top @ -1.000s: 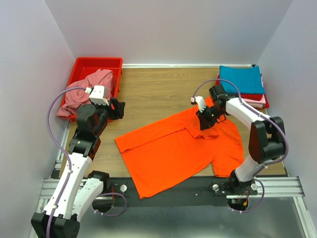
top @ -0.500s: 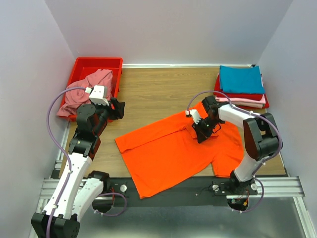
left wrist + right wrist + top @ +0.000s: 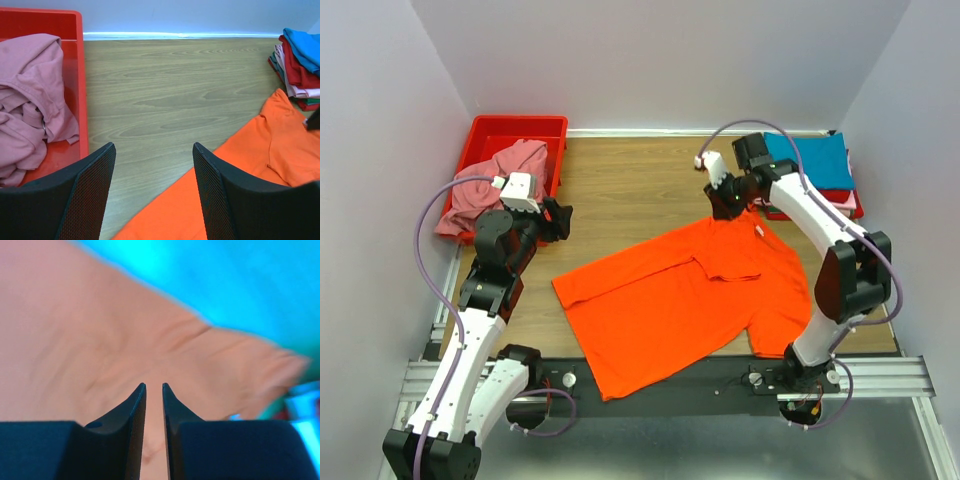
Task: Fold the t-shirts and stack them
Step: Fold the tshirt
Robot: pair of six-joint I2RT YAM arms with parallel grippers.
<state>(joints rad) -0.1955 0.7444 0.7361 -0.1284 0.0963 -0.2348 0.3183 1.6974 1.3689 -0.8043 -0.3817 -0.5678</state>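
Note:
A bright orange t-shirt (image 3: 680, 300) lies spread on the wooden table, partly creased near its collar. My right gripper (image 3: 725, 208) is at the shirt's far top edge, and its jaws are almost closed with nothing between them in the blurred right wrist view (image 3: 154, 386). My left gripper (image 3: 560, 218) is open and empty, hovering above bare wood left of the shirt (image 3: 270, 145); in the left wrist view (image 3: 152, 145) its fingers stand wide apart. A dusty pink t-shirt (image 3: 495, 180) lies crumpled in the red bin (image 3: 520, 127).
A stack of folded shirts, teal blue on top (image 3: 807, 158) over red and pale pink, sits at the back right corner and shows in the left wrist view (image 3: 300, 65). The red bin's wall (image 3: 75, 60) stands just left of my left gripper. White walls enclose the table.
My right gripper has moved from the middle of the orange shirt back toward the far edge, leaving the shirt where it lay. The left arm has not moved.

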